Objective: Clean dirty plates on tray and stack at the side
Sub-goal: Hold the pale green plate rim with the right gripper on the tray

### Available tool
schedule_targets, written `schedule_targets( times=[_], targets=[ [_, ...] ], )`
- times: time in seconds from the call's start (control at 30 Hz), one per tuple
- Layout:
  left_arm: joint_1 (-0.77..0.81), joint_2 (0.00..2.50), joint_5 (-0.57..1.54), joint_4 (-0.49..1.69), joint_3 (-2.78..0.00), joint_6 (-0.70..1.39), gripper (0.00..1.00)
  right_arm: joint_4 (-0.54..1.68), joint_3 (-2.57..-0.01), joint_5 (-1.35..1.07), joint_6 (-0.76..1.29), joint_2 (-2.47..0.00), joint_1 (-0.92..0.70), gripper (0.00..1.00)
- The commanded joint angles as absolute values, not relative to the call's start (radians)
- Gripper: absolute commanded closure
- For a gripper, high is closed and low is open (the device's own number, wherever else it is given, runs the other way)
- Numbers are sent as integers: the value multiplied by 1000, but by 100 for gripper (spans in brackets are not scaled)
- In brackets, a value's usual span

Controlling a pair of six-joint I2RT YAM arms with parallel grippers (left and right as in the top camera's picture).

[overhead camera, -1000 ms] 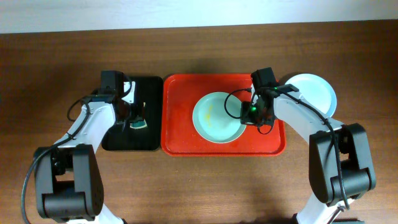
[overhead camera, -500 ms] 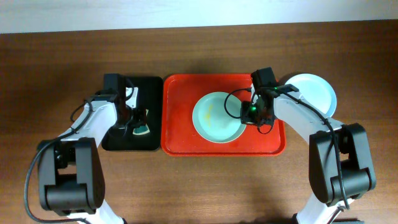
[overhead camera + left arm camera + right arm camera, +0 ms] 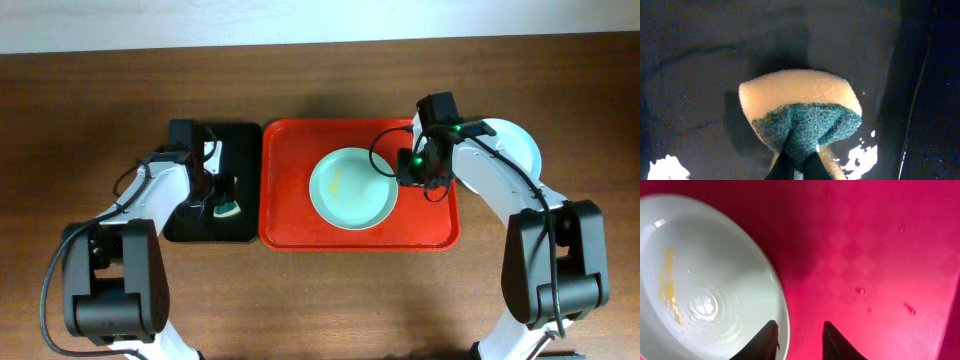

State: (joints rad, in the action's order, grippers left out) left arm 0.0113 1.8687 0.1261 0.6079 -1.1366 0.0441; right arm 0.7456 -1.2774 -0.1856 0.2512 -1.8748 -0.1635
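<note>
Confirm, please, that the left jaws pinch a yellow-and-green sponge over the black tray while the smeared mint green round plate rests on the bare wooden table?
Not quite: the overhead view shows the smeared mint green round plate resting in the large red plastic tray instead. The left jaws do pinch the yellow-and-green sponge over the black tray.

The table [image 3: 100, 80] is brown wood. Two trays sit flat on it, right next to each other. The big red tray [image 3: 290, 190] is in the middle of the table. The smaller black tray [image 3: 240, 140] is at 9 o'clock from the red one. A pale round plate [image 3: 518, 140] lies on the bare wood at about 2 o'clock from the red tray, just beside its corner. Part of this plate is hidden.
</note>
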Motion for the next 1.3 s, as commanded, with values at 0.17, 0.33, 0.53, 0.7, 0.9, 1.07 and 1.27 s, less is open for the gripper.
schedule_targets(
  times=[0.17,0.33,0.53,0.7,0.9,1.07,1.27],
  targets=[
    [13,1892,105,592,-1134,22,100,752,-1251,-191,240,-1858,-202,70],
    [13,1892,105,591,-1134,22,100,737,-1230,-191,240,-1859,-204,70],
    [13,1892,105,592,-1134,22,100,652,-1165,-191,243,-1859,-204,70],
    [13,1892,105,592,-1134,22,100,622,-1155,-192,244,-1859,-204,79],
    [13,1892,105,592,-1134,22,100,612,-1155,-192,244,-1859,-204,92],
    [13,1892,105,592,-1134,22,100,602,-1155,-290,244,-1859,-204,96],
    [13,1892,105,591,-1134,22,100,601,-1155,-363,284,-1859,-221,96]
  ],
)
